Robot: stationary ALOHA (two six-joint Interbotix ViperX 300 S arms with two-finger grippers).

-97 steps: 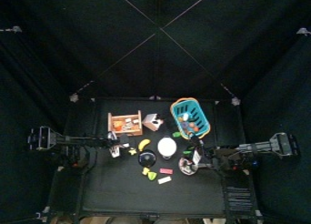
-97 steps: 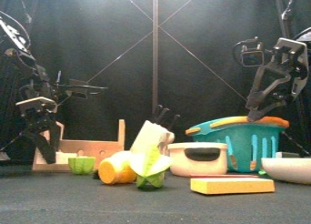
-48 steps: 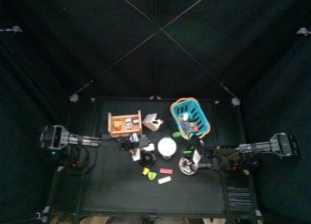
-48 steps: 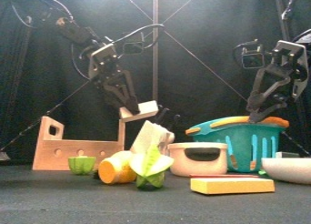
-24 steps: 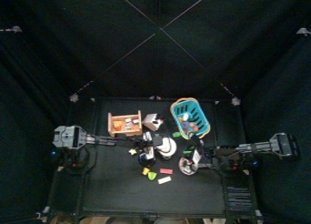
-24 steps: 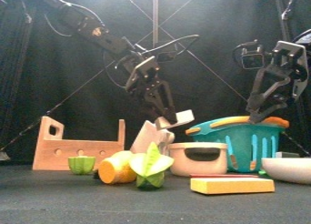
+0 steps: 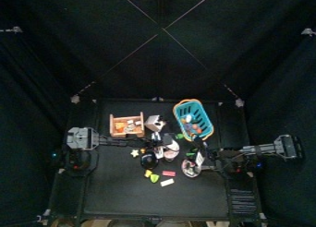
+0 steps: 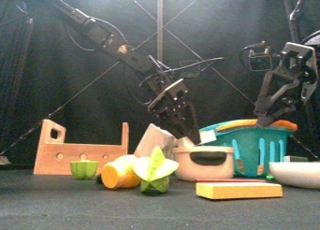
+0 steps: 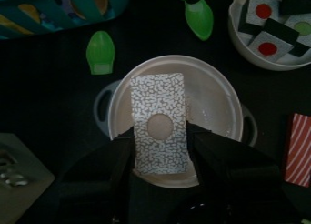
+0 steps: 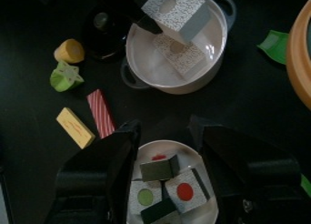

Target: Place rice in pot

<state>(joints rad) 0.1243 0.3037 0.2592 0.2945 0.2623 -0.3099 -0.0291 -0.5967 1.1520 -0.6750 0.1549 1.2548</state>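
Note:
My left gripper (image 9: 159, 144) is shut on the rice (image 9: 155, 105), a white speckled block. It holds the block over the white pot (image 9: 224, 89), low above the opening. In the front view the gripper (image 8: 188, 120) tilts down to the right, with the rice (image 8: 208, 136) just above the pot (image 8: 204, 165). The right wrist view shows the rice (image 10: 179, 13) over the pot (image 10: 144, 71). My right gripper (image 10: 170, 137) is open and empty. It hangs at the right over a white bowl (image 10: 141, 159) of sushi pieces.
A teal basket (image 8: 254, 140) stands behind the pot at the right. A wooden rack (image 8: 73, 155) stands at the left. An orange piece (image 8: 119, 174), green pieces (image 8: 155, 175) and a yellow block (image 8: 238, 190) lie in front. A white bowl (image 8: 298, 174) sits at the far right.
My left arm has carried the rice from the left side of the table rightward and up to just above the pot. The right arm has not moved.

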